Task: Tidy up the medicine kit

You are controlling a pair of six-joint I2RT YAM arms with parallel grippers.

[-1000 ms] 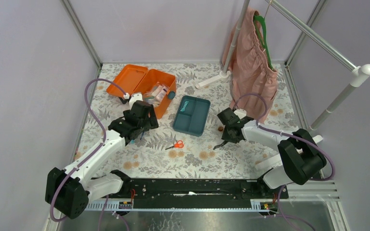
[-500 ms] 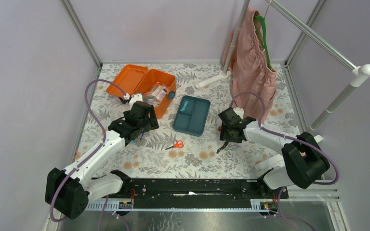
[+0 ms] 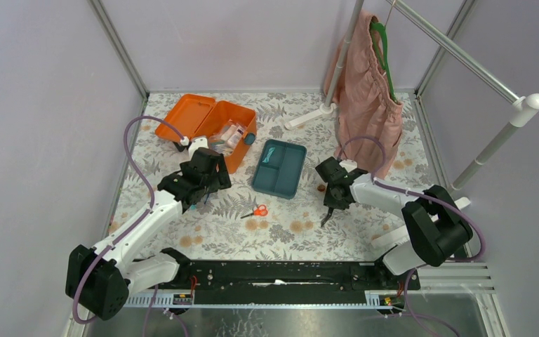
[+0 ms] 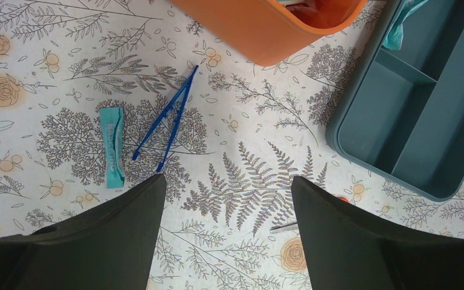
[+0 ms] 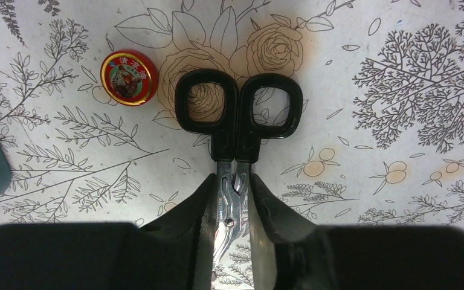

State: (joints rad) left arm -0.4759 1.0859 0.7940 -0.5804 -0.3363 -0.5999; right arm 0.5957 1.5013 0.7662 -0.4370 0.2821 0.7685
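The orange medicine kit (image 3: 219, 128) stands open at the back left with its lid (image 3: 184, 115) laid flat and small packets inside. Its front wall shows in the left wrist view (image 4: 272, 33). The teal insert tray (image 3: 279, 168) lies beside it on the table, also seen in the left wrist view (image 4: 411, 115). My right gripper (image 3: 332, 201) is shut on black-handled scissors (image 5: 238, 112), gripping at the pivot (image 5: 232, 193) above the table. My left gripper (image 4: 228, 179) is open and empty, over the cloth just right of blue tweezers (image 4: 166, 121) and a teal packet (image 4: 113, 147).
A small red balm tin (image 5: 128, 77) lies by the tray's right edge, also seen from above (image 3: 321, 188). Small orange scissors (image 3: 256, 210) lie in front of the tray. A pink garment (image 3: 368, 98) hangs on a rack at the back right.
My right gripper has shifted slightly left and turned, so the black scissors now point more toward the near edge. The left arm has not moved.
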